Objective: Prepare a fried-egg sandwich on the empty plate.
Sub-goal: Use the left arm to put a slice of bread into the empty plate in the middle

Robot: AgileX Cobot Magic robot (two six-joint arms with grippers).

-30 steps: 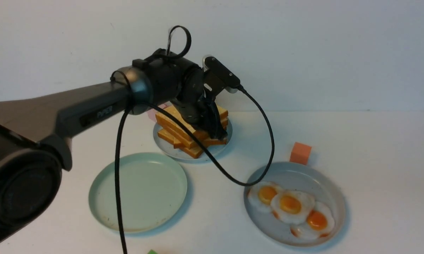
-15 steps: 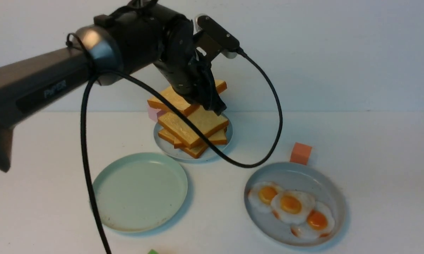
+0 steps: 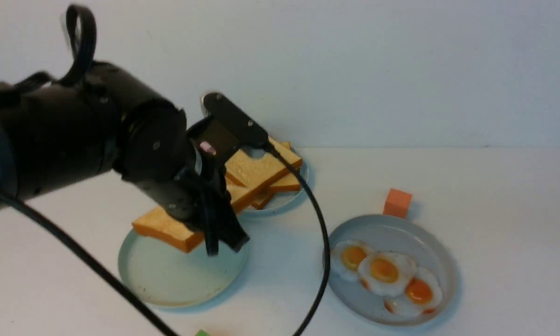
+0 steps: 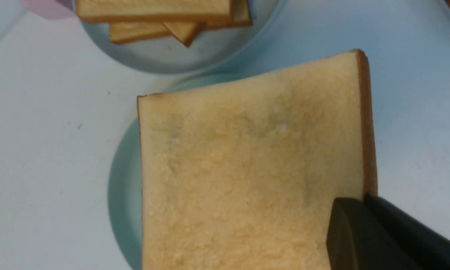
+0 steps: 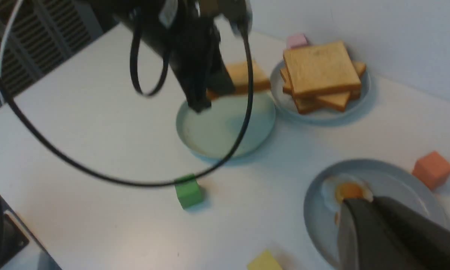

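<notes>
Front view: my left gripper is clamped on one toast slice, holding it just above the mint-green plate. Behind them a toast stack sits on a small plate. To the right, three fried eggs lie on a grey plate.

Left wrist view: the slice covers much of the mint-green plate, and the fingers pinch its right edge.

Right wrist view: my right gripper is held high, short of the grey plate. It is nearly shut.
</notes>
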